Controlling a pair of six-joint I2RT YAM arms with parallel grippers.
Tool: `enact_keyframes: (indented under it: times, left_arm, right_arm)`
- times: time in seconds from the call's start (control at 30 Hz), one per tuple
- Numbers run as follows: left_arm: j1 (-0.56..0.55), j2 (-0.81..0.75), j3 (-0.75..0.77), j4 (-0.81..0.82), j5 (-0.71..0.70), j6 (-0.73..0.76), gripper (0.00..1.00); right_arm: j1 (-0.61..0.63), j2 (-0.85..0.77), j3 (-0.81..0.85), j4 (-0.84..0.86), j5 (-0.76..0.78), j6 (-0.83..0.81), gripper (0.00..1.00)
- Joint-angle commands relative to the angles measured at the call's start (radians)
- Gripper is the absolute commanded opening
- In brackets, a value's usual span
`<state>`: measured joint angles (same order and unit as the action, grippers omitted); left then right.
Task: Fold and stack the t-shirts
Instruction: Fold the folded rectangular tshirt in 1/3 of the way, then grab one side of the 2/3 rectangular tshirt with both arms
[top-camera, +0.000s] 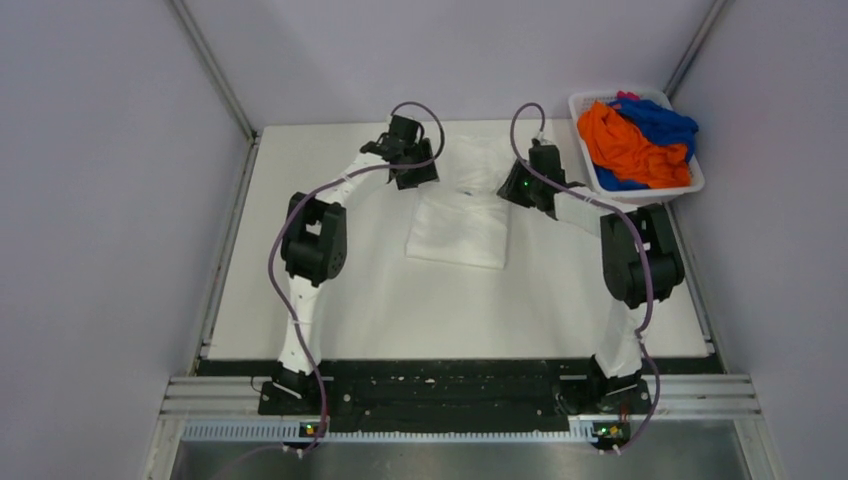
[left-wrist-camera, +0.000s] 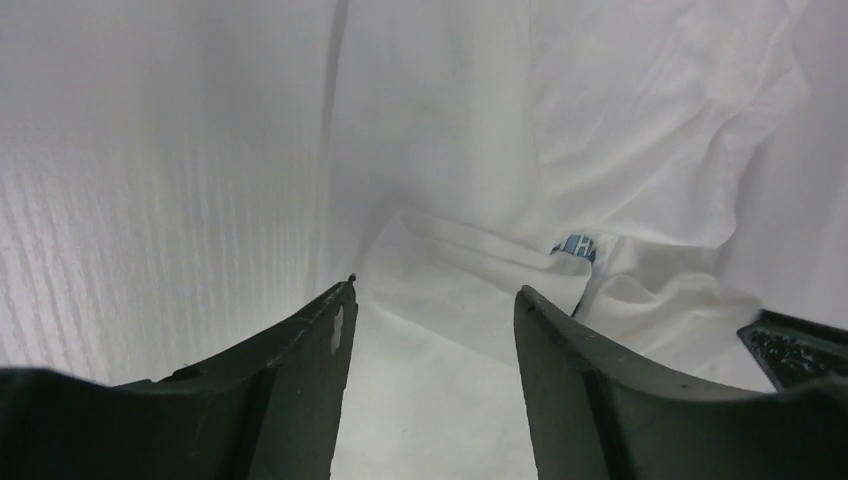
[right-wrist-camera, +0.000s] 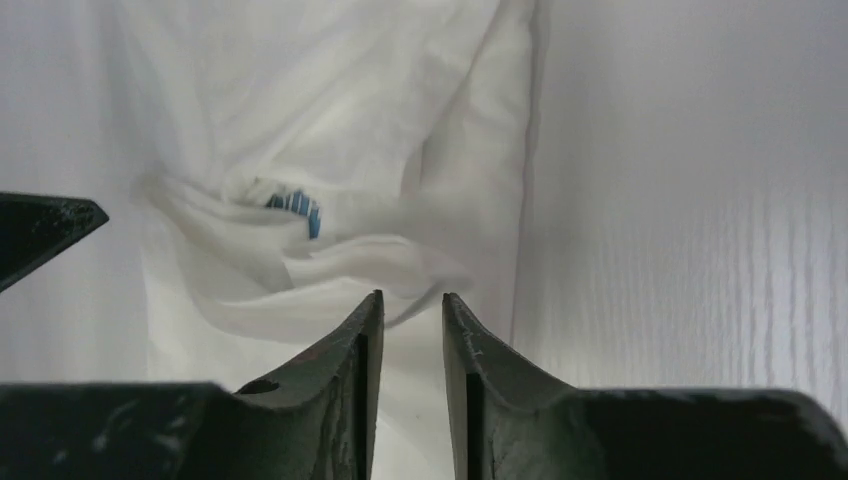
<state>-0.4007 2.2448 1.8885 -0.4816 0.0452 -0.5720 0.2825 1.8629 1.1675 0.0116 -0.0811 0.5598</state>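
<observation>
The two arm bases sit at the near edge of the white tabletop, and both arms reach toward its far half. Between them, about mid-tabletop, lies the white t-shirt. Its near part is a flat, squared fold, and its far part is looser and rumpled.

The left claw is at the shirt's far left edge. The left wrist view shows its fingers spread wide over the white cloth, gripping nothing. A small patch of the blue print peeks from a crease just beyond them, and a dark tip of the other claw enters at the right edge.

The right claw is at the shirt's far right edge, opposite the left one. In the right wrist view its fingers are drawn close, with only a slim gap between the tips. They hang over a bunched fold of the shirt, and I cannot tell whether any cloth is nipped between them. The blue print shows here too, tucked inside the folds.

At the far right corner stands a white basket. It holds an orange t-shirt heaped on top, a blue t-shirt behind and under it, and a pink-red t-shirt just showing at the far rim.
</observation>
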Motion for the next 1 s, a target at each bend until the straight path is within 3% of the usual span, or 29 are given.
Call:
enact_keyframes:
  times: [0.0,0.07,0.13,0.2,0.43,0.63,0.77,0.87,0.97]
  left_arm:
    - [0.040,0.008,0.136,-0.041,0.002,-0.002,0.72]
    - [0.064,-0.033,0.149,-0.045,-0.005,-0.015,0.98]
    - [0.075,-0.098,0.092,-0.027,-0.028,-0.010,0.99]
    - [0.076,-0.178,-0.009,0.020,-0.063,-0.008,0.99]
    - [0.073,-0.388,-0.382,0.072,0.117,-0.036,0.99]
    - [0.049,-0.475,-0.641,0.108,0.191,-0.055,0.99]
    - [0.033,-0.485,-0.727,0.136,0.197,-0.077,0.98]
    - [0.026,-0.469,-0.757,0.152,0.221,-0.093,0.90]
    - [0.010,-0.450,-0.767,0.162,0.226,-0.099,0.82]
  right_arm:
    - [-0.060,0.074,0.192,0.011,-0.010,0.027,0.47]
    - [-0.062,0.062,0.219,-0.010,-0.007,0.016,0.68]
    - [-0.061,0.027,0.198,-0.011,-0.005,-0.002,0.82]
    - [-0.061,-0.018,0.145,-0.010,-0.003,-0.014,0.86]
    - [-0.057,-0.207,-0.165,0.034,-0.097,0.027,0.87]
    - [0.021,-0.356,-0.370,0.026,-0.100,0.054,0.87]
    - [0.070,-0.396,-0.450,0.009,-0.076,0.074,0.87]
    - [0.085,-0.385,-0.480,0.034,-0.081,0.098,0.84]
    - [0.093,-0.357,-0.485,0.048,-0.086,0.121,0.73]
